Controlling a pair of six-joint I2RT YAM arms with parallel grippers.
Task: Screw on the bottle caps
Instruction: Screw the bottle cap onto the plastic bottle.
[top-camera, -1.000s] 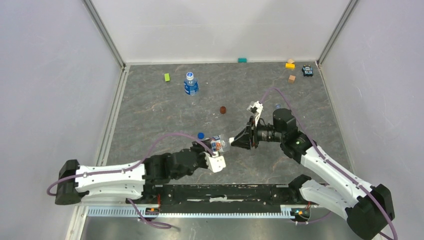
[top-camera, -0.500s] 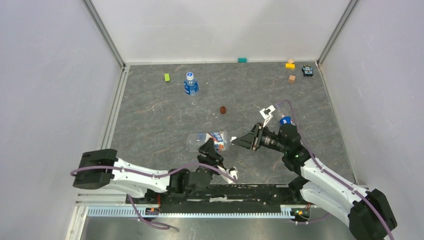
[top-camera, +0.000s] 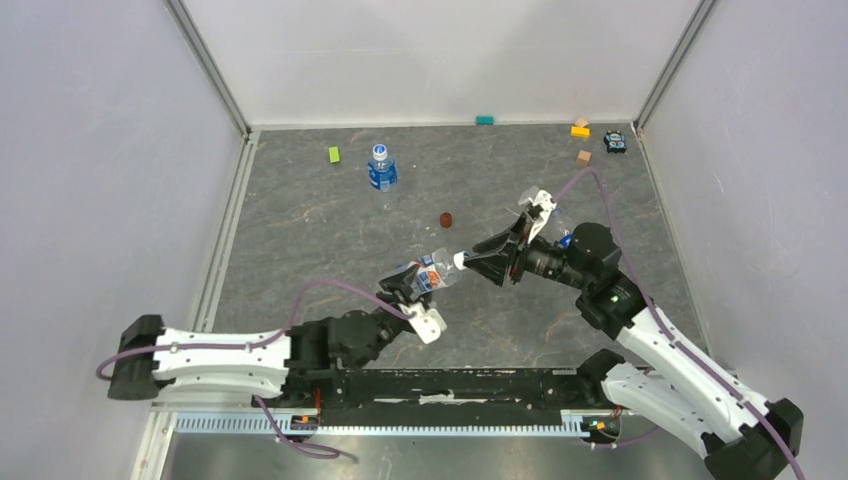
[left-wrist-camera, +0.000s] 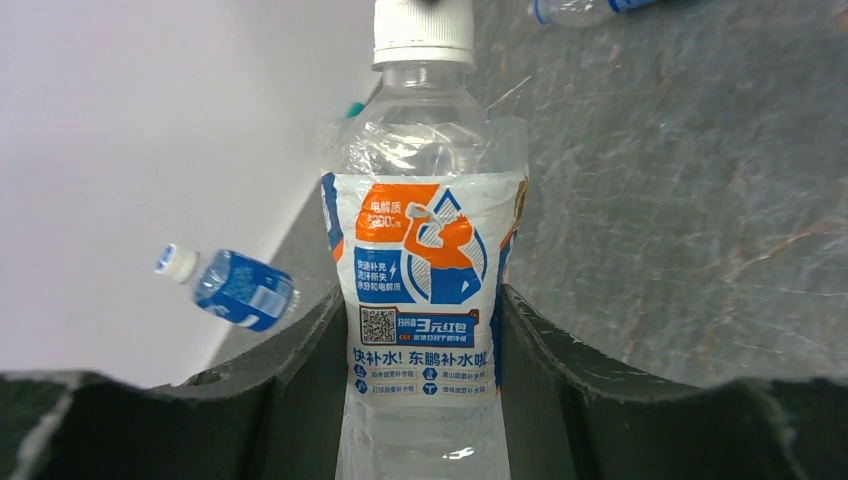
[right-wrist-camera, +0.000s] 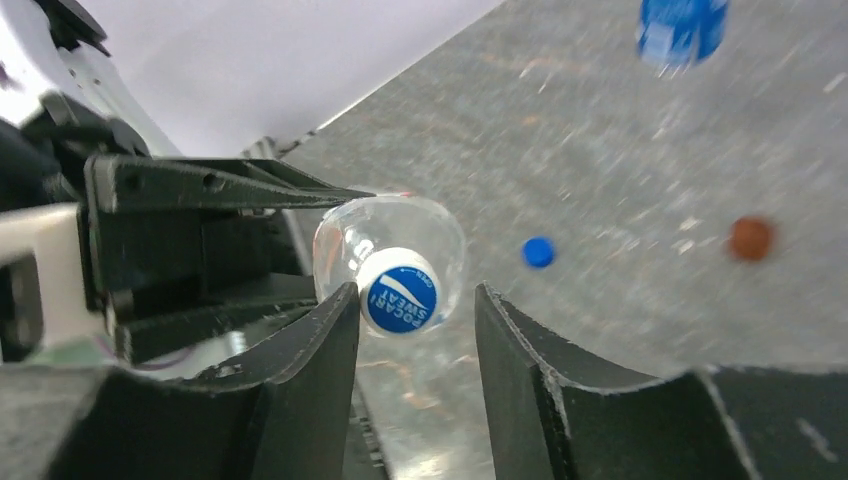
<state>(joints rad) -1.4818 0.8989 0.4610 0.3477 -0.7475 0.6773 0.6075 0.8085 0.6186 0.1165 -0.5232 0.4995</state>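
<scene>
Above the grey table, the left gripper has its jaws clamped on a tilted bottle. The right gripper holds its jaws apart on either side of the cap on the bottle's neck. A loose blue cap lies on the table.

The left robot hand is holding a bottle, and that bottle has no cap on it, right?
Not quite. The left gripper is holding the bottle, but the bottle does have a cap on its neck. The left wrist view shows it at the top of the bottle.
</scene>
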